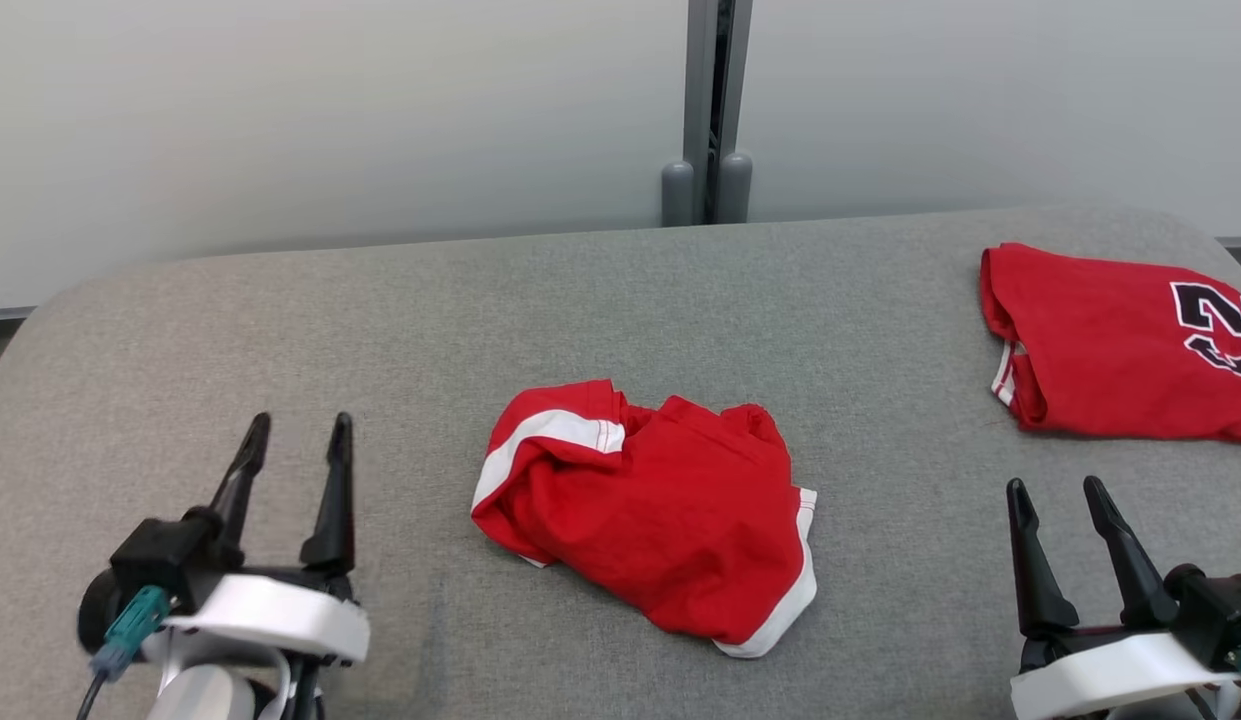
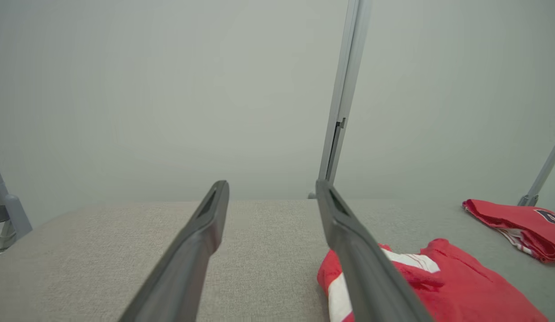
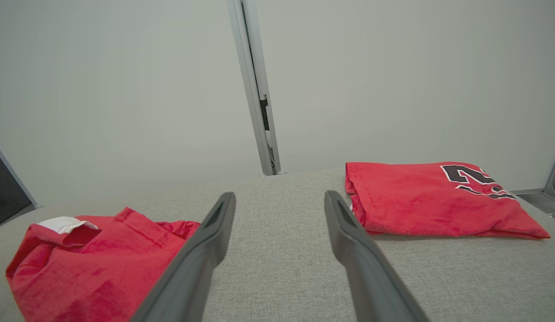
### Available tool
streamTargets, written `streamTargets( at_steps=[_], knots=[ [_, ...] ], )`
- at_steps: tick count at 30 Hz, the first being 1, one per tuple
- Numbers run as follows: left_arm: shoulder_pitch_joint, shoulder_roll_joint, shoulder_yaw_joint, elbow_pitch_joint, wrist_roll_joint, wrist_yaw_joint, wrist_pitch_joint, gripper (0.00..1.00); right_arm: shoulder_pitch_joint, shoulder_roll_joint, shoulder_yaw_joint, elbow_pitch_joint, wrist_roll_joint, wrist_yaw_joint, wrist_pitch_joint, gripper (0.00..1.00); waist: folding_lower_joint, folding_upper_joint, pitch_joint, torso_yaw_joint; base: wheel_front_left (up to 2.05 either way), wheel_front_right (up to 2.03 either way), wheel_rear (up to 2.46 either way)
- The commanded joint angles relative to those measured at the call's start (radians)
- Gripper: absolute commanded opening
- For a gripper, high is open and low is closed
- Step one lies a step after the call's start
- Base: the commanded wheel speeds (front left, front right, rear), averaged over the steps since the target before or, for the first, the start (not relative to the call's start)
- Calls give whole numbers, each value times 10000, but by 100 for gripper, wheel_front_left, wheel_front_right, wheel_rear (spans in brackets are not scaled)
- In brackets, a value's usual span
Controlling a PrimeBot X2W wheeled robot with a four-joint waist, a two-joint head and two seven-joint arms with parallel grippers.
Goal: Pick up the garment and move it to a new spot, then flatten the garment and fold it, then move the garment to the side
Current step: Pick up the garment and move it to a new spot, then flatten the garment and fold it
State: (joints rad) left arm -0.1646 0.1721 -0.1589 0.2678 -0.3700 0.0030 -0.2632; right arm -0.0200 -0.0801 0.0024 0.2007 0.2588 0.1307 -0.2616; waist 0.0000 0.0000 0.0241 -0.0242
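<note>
- From the head view, the garment (image 1: 650,510), red with white bands, lies crumpled in a loose heap near the middle of the grey cloth-covered desk (image 1: 380,320).
- The left gripper (image 1: 301,422) sits at the lower left, well apart from the heap. Its jaws are spread with nothing between them, and its dark fingers point up the view.
- The right gripper (image 1: 1054,486) sits at the lower right, its jaws likewise released and empty, clear of any cloth.
- A folded red top (image 1: 1110,345) with a black number on it lies at the far right of the desk, running off the view's edge, apart from the heap.
- Behind the desk stands a pale wall (image 1: 280,120), split by a grey post (image 1: 715,100).
- In the left wrist view, the left gripper (image 2: 272,183) points across bare desk (image 2: 103,250) with its jaws wide and holding nothing.
- The garment (image 2: 447,277) shows at the lower right there, partly behind one finger. I cannot tell whether that finger touches the cloth.
- The folded red top (image 2: 518,221) lies farther off at the right edge, and the post (image 2: 344,89) rises beyond the fingers.
- In the right wrist view, the right gripper (image 3: 279,194) has its jaws parted over open desk (image 3: 281,250).
- There the garment (image 3: 94,264) lies at the lower left, beside and partly behind one finger, and the folded red top (image 3: 429,201) lies flat at the right, just beyond the other finger.
- The post (image 3: 255,89) stands against the wall above the gap.
</note>
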Motion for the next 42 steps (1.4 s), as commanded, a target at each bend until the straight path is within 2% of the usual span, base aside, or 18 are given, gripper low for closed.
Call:
streamTargets(
  at_steps=[1, 6, 14, 26, 39, 42],
  knots=[
    [216, 49, 154, -129, 91, 84, -11, 100, 112, -87, -43, -32, -20, 3, -49, 100, 0, 0, -76, 77, 0, 0, 0],
    [1010, 222, 726, -603, 608, 173, -11, 100, 281, -97, -49, -34, 12, 3, -49, 100, 0, 0, -194, 169, 0, 0, 0],
    [1951, -188, 1426, -898, 829, 197, -12, 100, 530, -113, -171, 52, 131, 3, -49, 100, 0, 0, -247, 250, 0, 0, 0],
    [2575, -634, 1817, -900, 1159, -27, -14, 100, 699, -34, -35, 306, 141, 3, -49, 100, 0, 0, -237, 225, 0, 0, 0],
    [2414, -848, 1943, -911, 1425, -117, -13, 100, 393, -29, 212, 450, 372, 3, -49, 100, 0, 0, -108, 211, 0, 0, 0],
    [2296, -891, 1862, -962, 1504, -157, -14, 100, 38, -211, 555, 584, 421, 3, 25, 100, 0, 0, -1, 308, 0, 0, 0]
  ],
)
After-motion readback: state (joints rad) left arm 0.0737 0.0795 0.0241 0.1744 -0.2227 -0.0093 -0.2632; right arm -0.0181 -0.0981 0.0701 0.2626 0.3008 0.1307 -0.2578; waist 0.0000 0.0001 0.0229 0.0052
